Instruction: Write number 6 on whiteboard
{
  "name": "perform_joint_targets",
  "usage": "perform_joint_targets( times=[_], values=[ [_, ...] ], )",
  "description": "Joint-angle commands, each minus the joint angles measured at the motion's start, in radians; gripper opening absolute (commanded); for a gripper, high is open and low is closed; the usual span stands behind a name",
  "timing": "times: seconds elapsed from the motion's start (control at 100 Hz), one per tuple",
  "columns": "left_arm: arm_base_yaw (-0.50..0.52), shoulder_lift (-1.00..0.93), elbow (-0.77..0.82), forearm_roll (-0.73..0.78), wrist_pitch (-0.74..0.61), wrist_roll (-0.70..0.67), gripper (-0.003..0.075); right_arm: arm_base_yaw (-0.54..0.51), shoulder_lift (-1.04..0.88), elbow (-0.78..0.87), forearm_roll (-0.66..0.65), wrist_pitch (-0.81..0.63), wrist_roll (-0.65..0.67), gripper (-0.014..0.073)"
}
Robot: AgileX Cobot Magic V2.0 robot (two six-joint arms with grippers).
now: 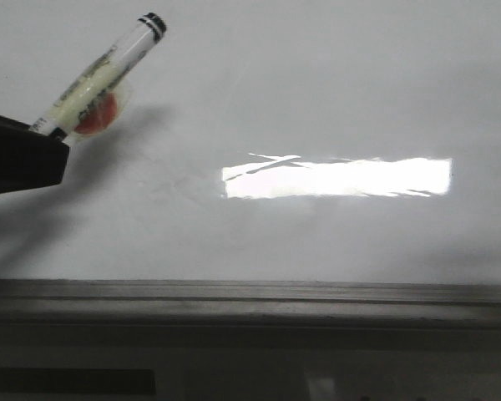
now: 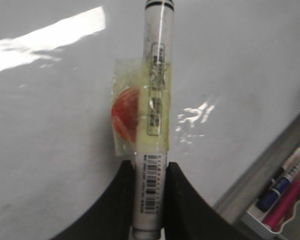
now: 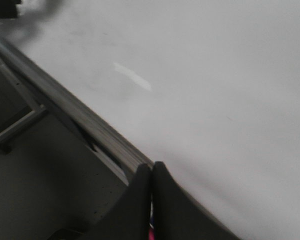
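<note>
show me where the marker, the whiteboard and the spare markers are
marker [image 2: 157, 75], left wrist view, on its barrel.
whiteboard [image 1: 334, 92], front view, bare surface.
spare markers [image 2: 285, 195], left wrist view, on the pink one.

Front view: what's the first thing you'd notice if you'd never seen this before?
The bright white glare shining in the middle of the whiteboard. Next, at the far left, a white marker with a red patch taped on, held between the left gripper's dark fingers. No writing shows on the board.
</note>
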Motion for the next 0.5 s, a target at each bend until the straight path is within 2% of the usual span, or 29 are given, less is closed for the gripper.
perform_joint_targets(
  times=[0.0, 0.11, 0.21, 0.49],
  values=[
    [-0.056, -0.022, -0.036, 0.083, -0.083, -0.002, -0.0020, 0.071, 0.078, -0.101, -0.009, -0.098, -0.007, 0.0059],
    [-0.123, -0.034, -0.036, 0.168, -0.137, -0.002, -0.0020, 0.141, 0.167, -0.187, -0.007, -0.151, -0.007, 0.0257],
    [-0.153, -0.035, -0.036, 0.221, -0.164, -0.002, -0.0020, 0.162, 0.226, -0.238, -0.007, -0.221, -0.007, 0.0386],
    [-0.165, -0.031, -0.036, 0.244, -0.174, -0.002, -0.0020, 0.164, 0.323, -0.332, 0.082, -0.272, -0.007, 0.0395]
  ],
)
